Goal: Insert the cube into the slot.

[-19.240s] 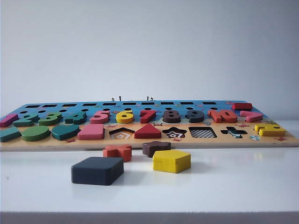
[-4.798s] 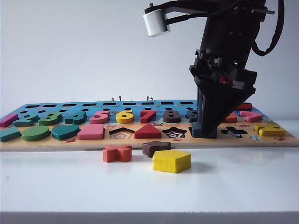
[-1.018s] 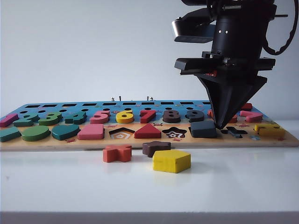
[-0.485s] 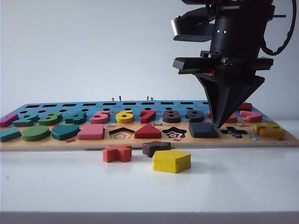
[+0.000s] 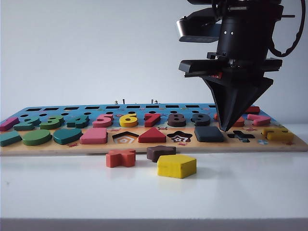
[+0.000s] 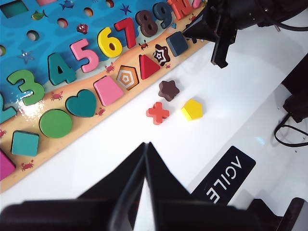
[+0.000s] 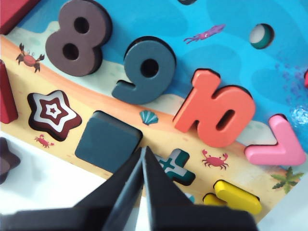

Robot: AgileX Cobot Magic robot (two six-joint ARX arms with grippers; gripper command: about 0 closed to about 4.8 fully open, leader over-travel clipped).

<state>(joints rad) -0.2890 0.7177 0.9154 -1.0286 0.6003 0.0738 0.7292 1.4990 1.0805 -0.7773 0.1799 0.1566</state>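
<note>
Closed to a single point and holding nothing, the right gripper (image 5: 225,129) hangs over the puzzle board (image 5: 154,147), its tip at the right edge of the cube (image 5: 209,134), while the left gripper (image 6: 144,149), jaws also pressed together and empty, hovers above the white table (image 6: 144,130). Nearest on the table lie the yellow pentagon (image 5: 176,166), red cross (image 5: 121,157) and brown star (image 5: 160,152). Behind them, the cube sits in its slot, between the star cut-out (image 5: 179,137) and cross cut-out (image 5: 240,136).

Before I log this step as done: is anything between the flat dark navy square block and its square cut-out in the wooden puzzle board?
Nothing visible: the dark navy square block sits in the cut-out itself. The shut right gripper hovers at its edge; the left gripper, also shut, stays off the board.
</note>
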